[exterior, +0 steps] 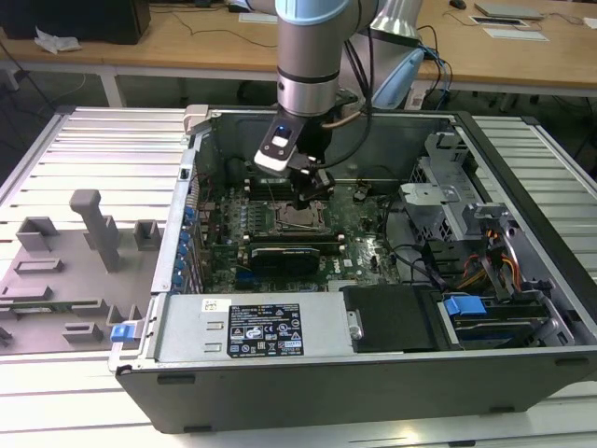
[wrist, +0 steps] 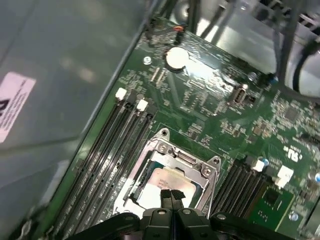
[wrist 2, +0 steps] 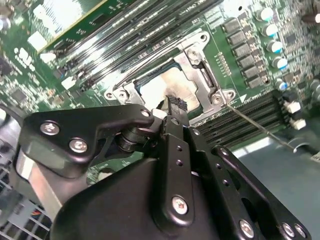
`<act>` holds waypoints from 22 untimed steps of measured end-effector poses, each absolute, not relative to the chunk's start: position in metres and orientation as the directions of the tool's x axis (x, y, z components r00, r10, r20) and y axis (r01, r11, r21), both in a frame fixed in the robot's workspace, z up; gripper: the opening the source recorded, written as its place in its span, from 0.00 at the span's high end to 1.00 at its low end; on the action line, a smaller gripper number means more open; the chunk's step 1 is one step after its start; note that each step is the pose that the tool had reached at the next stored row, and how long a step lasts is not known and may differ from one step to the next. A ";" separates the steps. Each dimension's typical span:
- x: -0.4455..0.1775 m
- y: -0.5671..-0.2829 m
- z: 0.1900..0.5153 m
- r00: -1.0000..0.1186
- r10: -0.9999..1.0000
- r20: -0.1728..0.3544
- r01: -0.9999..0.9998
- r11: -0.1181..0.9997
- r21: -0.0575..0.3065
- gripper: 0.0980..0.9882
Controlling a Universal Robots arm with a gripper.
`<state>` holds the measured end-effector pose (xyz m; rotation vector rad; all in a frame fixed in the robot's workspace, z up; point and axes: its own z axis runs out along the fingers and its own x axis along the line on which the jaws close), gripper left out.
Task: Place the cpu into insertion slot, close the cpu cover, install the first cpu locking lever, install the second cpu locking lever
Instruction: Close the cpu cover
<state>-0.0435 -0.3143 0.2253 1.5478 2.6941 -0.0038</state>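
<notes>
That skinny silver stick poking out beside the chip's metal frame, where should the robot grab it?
Probably near its free end, coming down from above. The locking lever is a thin bare rod slanting over the dark memory slots, fixed at a corner of the cpu cover. The far end likely turns easiest. The gripper would straddle it crosswise, one finger on each side.

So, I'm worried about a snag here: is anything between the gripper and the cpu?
Nothing visible. The shut gripper hangs directly over the cpu, whose metal top shows bare through the window of the cpu cover. The cover frames the chip without crossing it.
</notes>
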 end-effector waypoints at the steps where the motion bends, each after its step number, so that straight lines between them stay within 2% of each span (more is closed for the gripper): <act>1: -0.044 -0.314 0.225 -0.534 0.845 -0.032 0.845 0.535 0.015 0.99; 14: -0.044 -0.314 0.224 -0.771 0.636 -0.033 0.636 0.772 0.014 0.99; 22: -0.044 -0.314 0.221 -0.902 0.431 -0.033 0.431 0.902 0.014 0.99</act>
